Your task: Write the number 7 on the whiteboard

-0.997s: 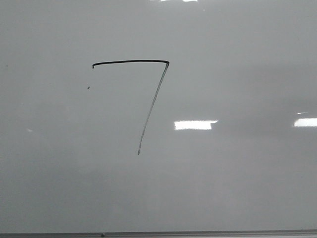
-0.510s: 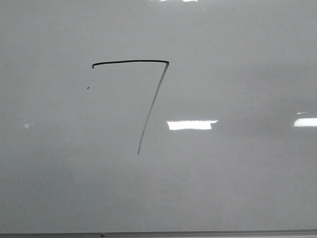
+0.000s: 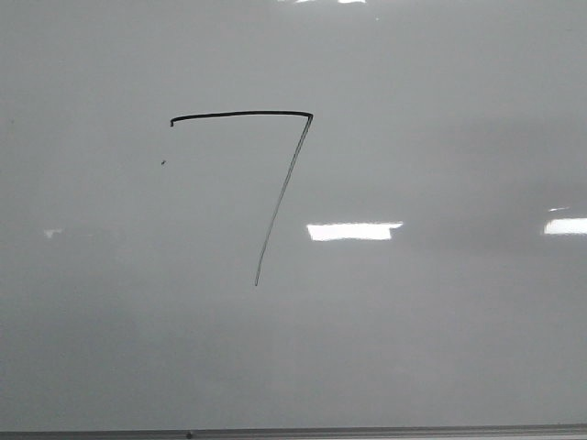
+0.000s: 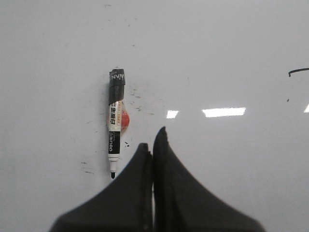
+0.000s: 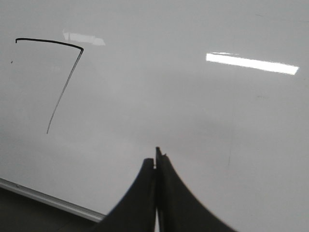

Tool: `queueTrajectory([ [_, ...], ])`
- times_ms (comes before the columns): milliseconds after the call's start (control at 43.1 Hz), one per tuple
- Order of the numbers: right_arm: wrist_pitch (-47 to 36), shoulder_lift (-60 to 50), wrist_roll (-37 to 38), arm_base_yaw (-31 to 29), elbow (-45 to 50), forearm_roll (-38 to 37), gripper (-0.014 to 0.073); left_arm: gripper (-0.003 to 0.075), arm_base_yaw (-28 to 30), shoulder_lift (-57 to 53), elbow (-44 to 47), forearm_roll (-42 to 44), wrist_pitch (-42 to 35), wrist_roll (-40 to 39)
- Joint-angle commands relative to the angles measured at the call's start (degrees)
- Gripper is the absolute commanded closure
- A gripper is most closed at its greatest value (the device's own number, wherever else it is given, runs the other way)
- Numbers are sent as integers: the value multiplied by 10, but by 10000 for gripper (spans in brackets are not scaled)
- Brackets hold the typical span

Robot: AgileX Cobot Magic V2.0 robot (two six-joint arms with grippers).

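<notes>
The number 7 (image 3: 280,183) is drawn in black on the whiteboard (image 3: 440,348), with a thick arched top bar and a fainter slanting downstroke. It also shows in the right wrist view (image 5: 63,82), and the end of its top bar shows in the left wrist view (image 4: 298,71). A black and white marker (image 4: 115,123) lies uncapped on the board beside a small red object (image 4: 124,118). My left gripper (image 4: 152,145) is shut and empty, just right of the marker's tip. My right gripper (image 5: 156,157) is shut and empty above the board (image 5: 193,106). Neither gripper shows in the front view.
The board's thin grey bottom rim (image 3: 367,431) runs along the front edge and shows in the right wrist view (image 5: 43,198). A tiny dark speck (image 3: 163,163) sits below the 7's bar. Small ink marks (image 4: 87,169) dot the board near the marker.
The bright reflections on the board have shifted slightly to the left. The 7 is unchanged.
</notes>
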Motion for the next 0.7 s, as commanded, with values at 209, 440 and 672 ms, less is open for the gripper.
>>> queueTrajectory([
  [209, -34, 3, 1, -4, -14, 5, 662, 741, -5, -8, 2, -7, -45, -6],
  [440, -40, 3, 1, -4, -14, 3, 662, 741, -5, -8, 2, -7, -45, -6],
  [672, -165, -21, 52, -4, 38, -72, 662, 741, -5, -8, 2, -7, -45, -6],
])
